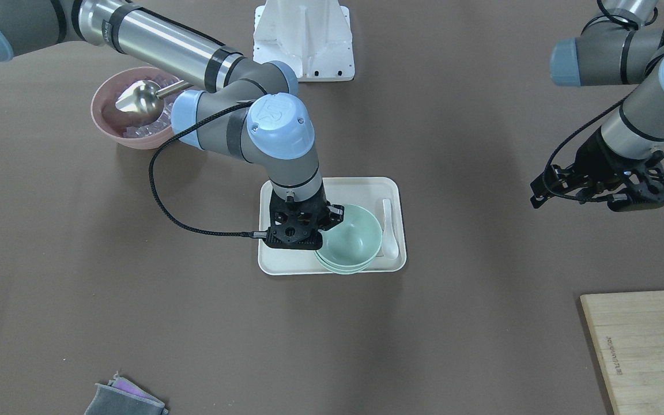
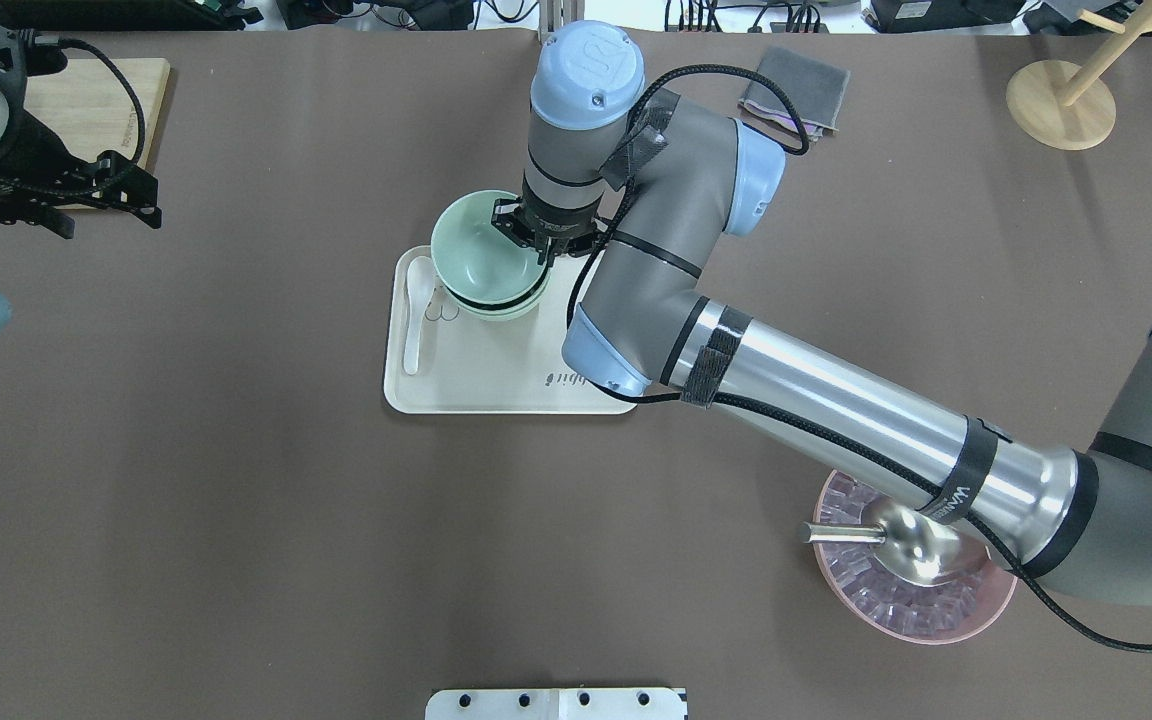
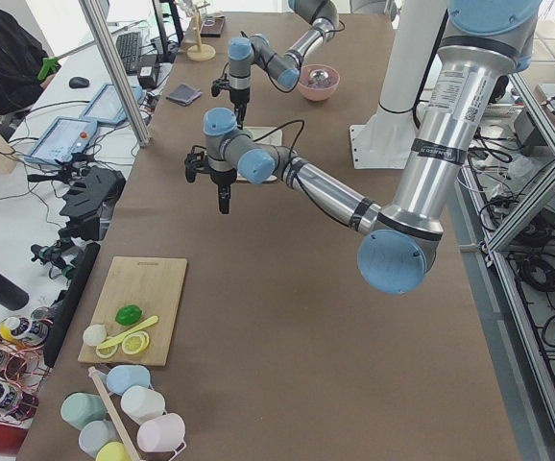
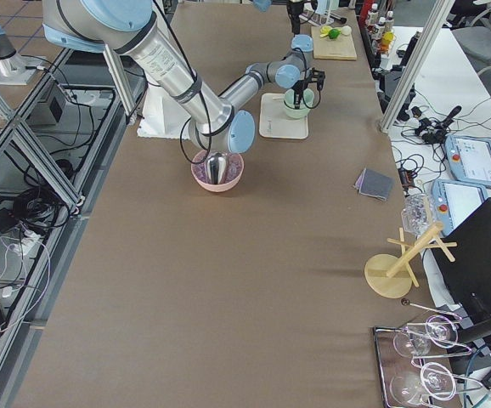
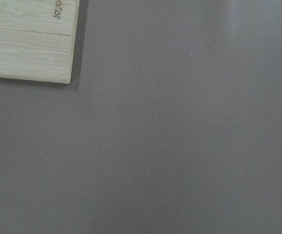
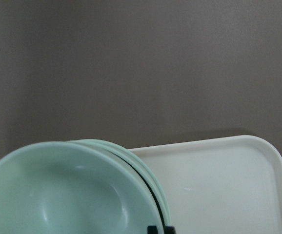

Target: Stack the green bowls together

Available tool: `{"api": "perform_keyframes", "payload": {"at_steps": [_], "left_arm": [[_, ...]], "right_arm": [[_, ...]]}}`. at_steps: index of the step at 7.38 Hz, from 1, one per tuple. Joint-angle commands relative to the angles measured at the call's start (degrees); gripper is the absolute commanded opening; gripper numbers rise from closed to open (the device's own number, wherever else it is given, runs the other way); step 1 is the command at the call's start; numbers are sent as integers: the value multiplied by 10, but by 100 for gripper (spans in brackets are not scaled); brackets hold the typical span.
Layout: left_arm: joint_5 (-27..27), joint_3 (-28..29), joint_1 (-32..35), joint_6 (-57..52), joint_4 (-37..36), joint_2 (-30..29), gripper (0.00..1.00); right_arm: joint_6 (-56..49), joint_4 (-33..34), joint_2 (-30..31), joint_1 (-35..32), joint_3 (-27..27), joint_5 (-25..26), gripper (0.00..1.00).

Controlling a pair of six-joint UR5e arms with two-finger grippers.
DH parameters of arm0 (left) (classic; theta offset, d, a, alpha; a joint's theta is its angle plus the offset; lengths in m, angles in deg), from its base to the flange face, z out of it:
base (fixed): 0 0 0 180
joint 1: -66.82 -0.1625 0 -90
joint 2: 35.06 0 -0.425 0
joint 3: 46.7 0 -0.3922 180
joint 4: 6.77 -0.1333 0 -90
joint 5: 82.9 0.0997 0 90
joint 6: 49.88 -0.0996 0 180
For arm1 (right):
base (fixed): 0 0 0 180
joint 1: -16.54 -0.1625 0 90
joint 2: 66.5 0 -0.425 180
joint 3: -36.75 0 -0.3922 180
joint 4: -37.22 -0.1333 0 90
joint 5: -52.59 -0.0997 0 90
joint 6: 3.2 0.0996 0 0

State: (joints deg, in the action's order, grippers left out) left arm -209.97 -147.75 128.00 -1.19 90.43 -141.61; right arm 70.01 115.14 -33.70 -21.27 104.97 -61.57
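Three pale green bowls are nested on the white tray (image 1: 389, 185). The top green bowl (image 1: 352, 233) sits a little high on the two lower ones (image 1: 343, 269), with a dark gap under its rim in the overhead view (image 2: 476, 255). My right gripper (image 1: 321, 231) is shut on the top bowl's rim, on the side toward the tray's middle (image 2: 543, 250). The right wrist view shows the three stacked rims (image 6: 146, 168) and a fingertip (image 6: 160, 229) at the rim. My left gripper (image 1: 603, 196) (image 2: 56, 205) hangs empty above bare table, far from the tray, and looks open.
A white spoon (image 1: 388, 227) lies on the tray beside the bowls. A larger pink bowl (image 1: 107, 124) with a metal scoop (image 1: 139, 101) sits under my right arm. A wooden board (image 1: 643, 346) is near my left gripper. A grey cloth (image 1: 124, 400) lies at the far edge.
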Motion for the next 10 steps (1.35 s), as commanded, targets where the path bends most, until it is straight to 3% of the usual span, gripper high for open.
{"api": "perform_keyframes", "payload": {"at_steps": [1, 10], "left_arm": [[0, 2, 0, 0, 0, -3, 98], [0, 11, 0, -1, 1, -6, 98]], "right_arm": [[-1, 0, 2, -1, 0, 0, 0], [-1, 0, 1, 1, -1, -1, 0]]}}
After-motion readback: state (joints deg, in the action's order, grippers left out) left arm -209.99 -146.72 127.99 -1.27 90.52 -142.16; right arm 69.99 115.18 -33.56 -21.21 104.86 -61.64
